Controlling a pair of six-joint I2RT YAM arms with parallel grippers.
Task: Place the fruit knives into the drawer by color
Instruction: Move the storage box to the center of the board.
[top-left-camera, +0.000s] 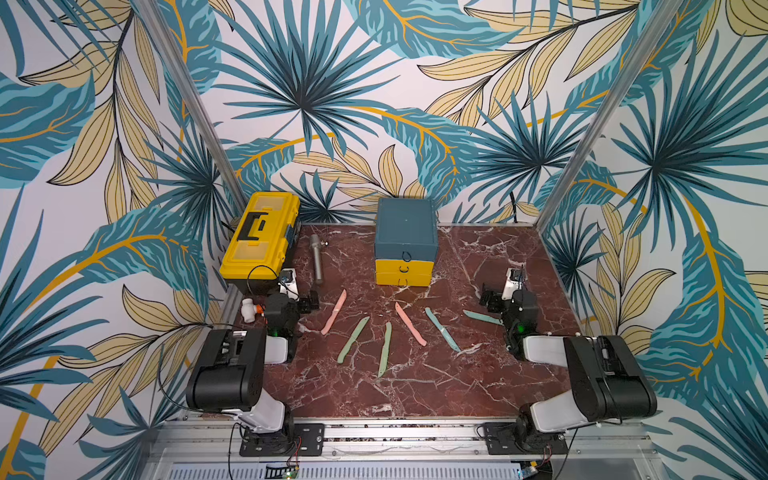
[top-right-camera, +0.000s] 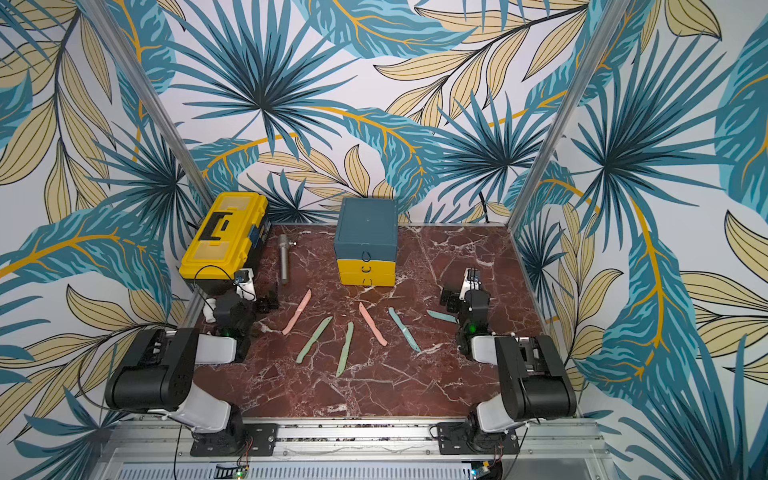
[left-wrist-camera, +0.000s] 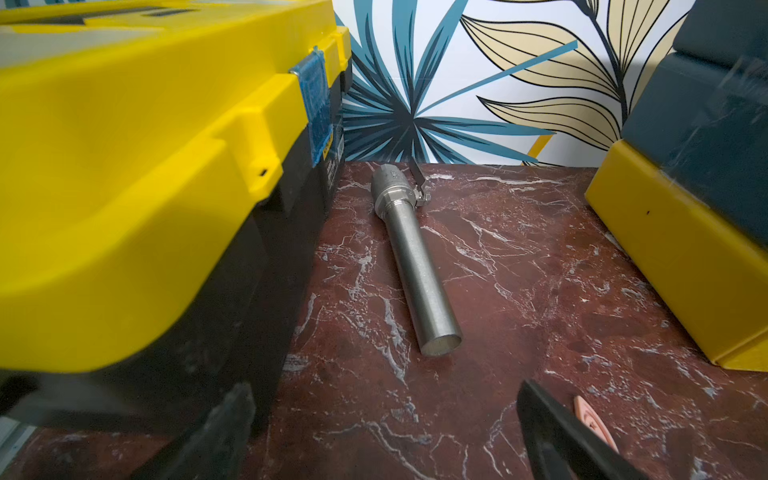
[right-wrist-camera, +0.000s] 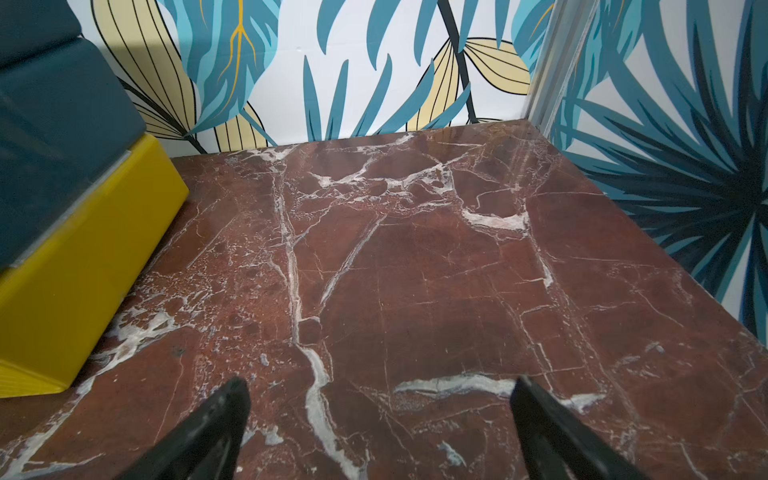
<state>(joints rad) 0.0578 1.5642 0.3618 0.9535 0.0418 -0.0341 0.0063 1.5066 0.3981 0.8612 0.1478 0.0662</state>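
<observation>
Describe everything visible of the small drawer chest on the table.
The drawer chest is a cube-like box with a body dark teal above and yellow below, seemingly plastic. Its front shows one teal drawer above two yellow ones, each with a thin black loop pull; all look shut. It stands upright on the marble table near the back wall; nothing else touches it.

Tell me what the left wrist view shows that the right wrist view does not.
Only the left wrist view: the yellow toolbox, the grey metal cylinder and the tip of a pink knife. Only the right wrist view: the aluminium corner post. Both: the drawer chest, the marble table and an open gripper (the left gripper, the right gripper).
</observation>
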